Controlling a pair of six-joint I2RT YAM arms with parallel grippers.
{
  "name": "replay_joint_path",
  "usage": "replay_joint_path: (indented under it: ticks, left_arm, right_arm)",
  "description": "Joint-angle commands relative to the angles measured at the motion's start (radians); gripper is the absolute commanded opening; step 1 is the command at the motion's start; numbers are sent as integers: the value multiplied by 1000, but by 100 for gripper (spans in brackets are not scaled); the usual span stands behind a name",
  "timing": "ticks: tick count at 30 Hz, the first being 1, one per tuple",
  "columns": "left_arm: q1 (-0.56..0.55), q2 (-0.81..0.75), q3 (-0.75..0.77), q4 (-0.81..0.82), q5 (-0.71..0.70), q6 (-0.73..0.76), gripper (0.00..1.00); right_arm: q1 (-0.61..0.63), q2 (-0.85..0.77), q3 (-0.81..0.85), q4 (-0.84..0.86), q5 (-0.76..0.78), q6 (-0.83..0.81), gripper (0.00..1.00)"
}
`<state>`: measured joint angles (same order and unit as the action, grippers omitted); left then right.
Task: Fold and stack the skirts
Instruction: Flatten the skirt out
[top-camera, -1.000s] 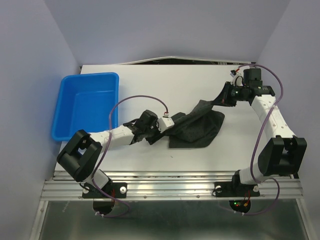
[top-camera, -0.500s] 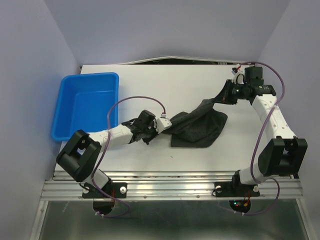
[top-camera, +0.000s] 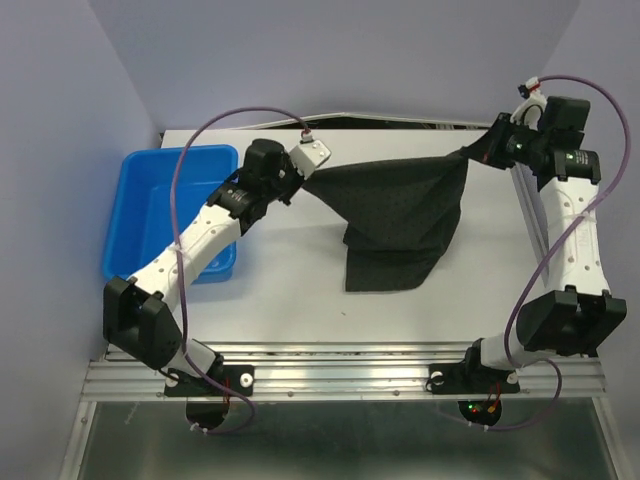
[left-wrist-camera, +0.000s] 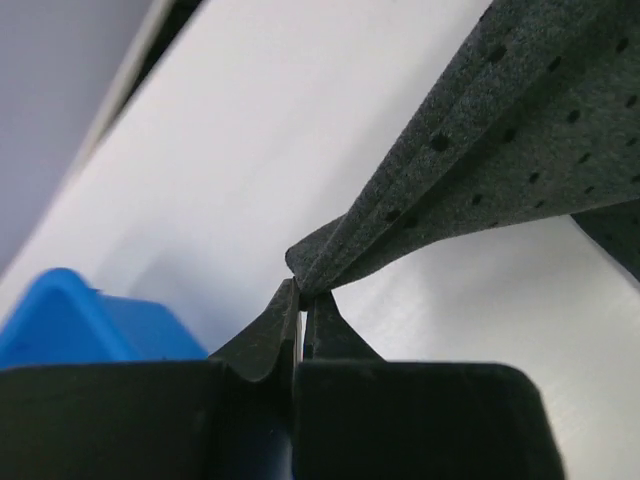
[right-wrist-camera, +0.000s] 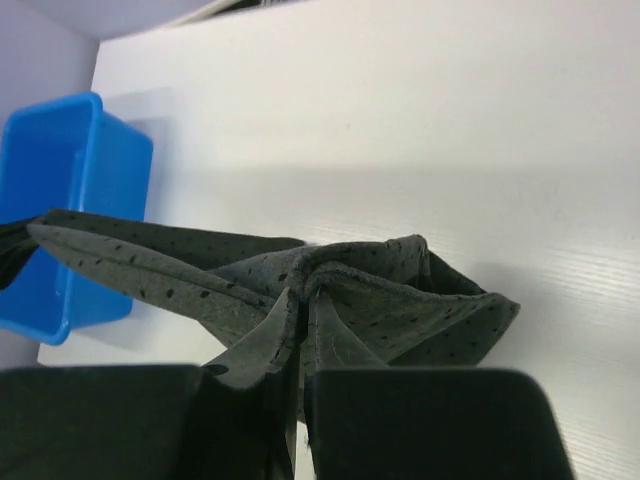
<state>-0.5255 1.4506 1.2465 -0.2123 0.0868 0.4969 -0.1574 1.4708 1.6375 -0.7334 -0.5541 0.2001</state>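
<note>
One dark dotted skirt (top-camera: 400, 205) hangs stretched in the air between both arms, its lower part drooping to the table around the middle. My left gripper (top-camera: 308, 176) is shut on the skirt's left corner (left-wrist-camera: 310, 268), up near the blue tub. My right gripper (top-camera: 478, 152) is shut on the right corner, where the skirt (right-wrist-camera: 330, 275) bunches over the fingers (right-wrist-camera: 265, 340). The cloth runs taut from one grip to the other.
A blue tub (top-camera: 150, 215) stands at the table's left side, partly under the left arm; the blue tub (right-wrist-camera: 60, 210) also shows in the right wrist view. The white table (top-camera: 280, 300) ends at a metal rail in front.
The left gripper closed on the skirt's left edge. Both arms then rose and moved apart toward the back, lifting the skirt off the table and spreading it.
</note>
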Motion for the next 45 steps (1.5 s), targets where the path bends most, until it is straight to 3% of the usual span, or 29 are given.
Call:
replay_joint_path:
  ticks: [1,6,13,23,29,33,37,41,45]
  left_arm:
    - [13,-58,171,-41,-165,123,0]
    - [13,-78,318,-50,-263,149,0]
    - [13,-199,324,-32,-334,161,0]
    - [7,-533,252,-185,-15,97,0]
    - [21,-630,310,-306,40,55,0]
    - [32,-634,294,-340,54,42,0]
    - [32,-583,182,-263,-4,26,0]
    - [32,-405,82,-144,-68,15,0]
    - [54,-193,33,28,-118,12,0]
  right_arm:
    - [-85,-15,163,57,57,2,1]
    - [-126,-24,275,57,92,9,1]
    - [-126,-153,239,71,220,-10,1]
    - [-126,-518,52,68,281,-34,1]
    - [-126,-650,44,-49,253,4,1]
    - [-126,-603,38,-127,272,45,1]
    - [-126,-526,-125,-92,247,90,1]
    - [-126,-416,-277,88,195,146,1]
    - [-126,-203,-338,258,189,205,1]
